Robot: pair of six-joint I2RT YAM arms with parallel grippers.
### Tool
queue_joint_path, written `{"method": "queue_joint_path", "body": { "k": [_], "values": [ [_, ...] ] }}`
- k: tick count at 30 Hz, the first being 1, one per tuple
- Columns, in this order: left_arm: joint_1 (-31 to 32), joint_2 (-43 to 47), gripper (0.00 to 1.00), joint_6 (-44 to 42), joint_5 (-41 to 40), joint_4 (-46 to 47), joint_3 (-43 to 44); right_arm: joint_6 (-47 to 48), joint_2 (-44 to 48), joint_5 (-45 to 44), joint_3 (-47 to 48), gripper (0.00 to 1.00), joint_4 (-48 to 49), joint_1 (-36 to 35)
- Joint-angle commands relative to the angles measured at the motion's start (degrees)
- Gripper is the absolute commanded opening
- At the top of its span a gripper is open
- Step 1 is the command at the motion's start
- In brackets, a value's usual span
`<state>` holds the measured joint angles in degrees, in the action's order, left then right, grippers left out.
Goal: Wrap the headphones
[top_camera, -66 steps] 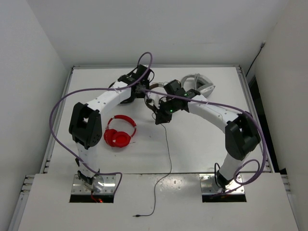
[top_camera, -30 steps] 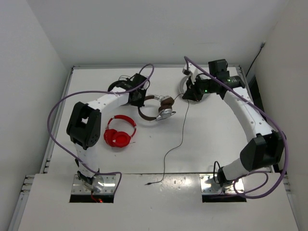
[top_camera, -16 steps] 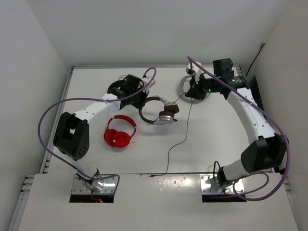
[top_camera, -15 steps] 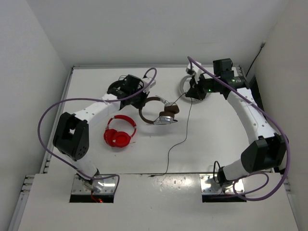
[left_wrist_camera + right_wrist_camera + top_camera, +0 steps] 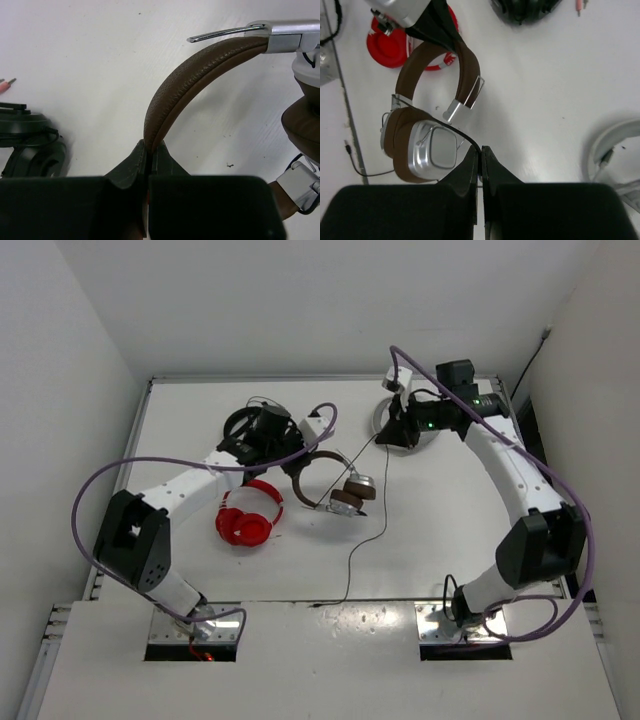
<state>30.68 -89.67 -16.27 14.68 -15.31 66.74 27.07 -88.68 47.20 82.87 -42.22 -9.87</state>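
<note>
Two grippers of mine are holding one pair of headphones and its cable.
Farthest left, round red headphones (image 5: 248,520) are lying on the white table (image 5: 450,540). Just right of them my left gripper (image 5: 290,448) is clamping tight on the padded headband of the brown-and-silver over-ear headphones (image 5: 350,492), which are held up above the table's middle. Their thin black cable (image 5: 347,575) is trailing toward the near edge. Farther right my right gripper (image 5: 392,434) is pinching that cable shut, beside white-grey headphones (image 5: 380,418).

Headphones (image 5: 170,92) — grained leather, brushed metal.
</note>
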Motion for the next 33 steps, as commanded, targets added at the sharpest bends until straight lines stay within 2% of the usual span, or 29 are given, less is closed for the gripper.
{"method": "queue_joint_path", "body": {
  "k": [1, 6, 12, 18, 22, 26, 30, 33],
  "values": [
    [0.1, 4.3, 0.0, -4.7, 5.8, 1.5, -2.2, -3.0, -2.9, 6.7, 3.9, 0.0, 4.6, 0.8],
    [0.1, 6.2, 0.0, -9.5, 8.7, 1.5, -2.9, -7.6, -7.2, 14.0, 7.4, 0.0, 4.0, 0.8],
    [0.1, 9.2, 0.0, -12.7, 10.7, 6.6, -6.4, -7.0, -13.3, 25.2, 13.3, 0.0, -7.3, 0.8],
    [-1.1, 13.9, 0.0, -15.8, 12.1, 17.2, -14.3, -4.4, -17.7, 32.9, 15.8, 0.0, -16.0, 0.8],
    [-2.7, 15.7, 0.0, -14.6, 14.2, 26.5, -18.8, -3.0, -19.3, 38.0, 17.4, 0.0, -21.8, 0.3],
    [-4.2, 15.7, 0.0, -13.7, 21.6, 29.5, -18.8, -3.5, -19.3, 40.9, 15.5, 0.0, -22.4, -1.0],
    [-4.2, 16.3, 0.0, -13.7, 23.5, 30.4, -19.4, -6.2, -19.9, 44.5, 14.3, 0.0, -21.9, -2.6],
    [-4.2, 16.8, 0.0, -13.7, 23.5, 32.3, -20.0, -12.3, -19.3, 44.5, 12.4, 0.0, -16.4, -4.1]
  ]
}}
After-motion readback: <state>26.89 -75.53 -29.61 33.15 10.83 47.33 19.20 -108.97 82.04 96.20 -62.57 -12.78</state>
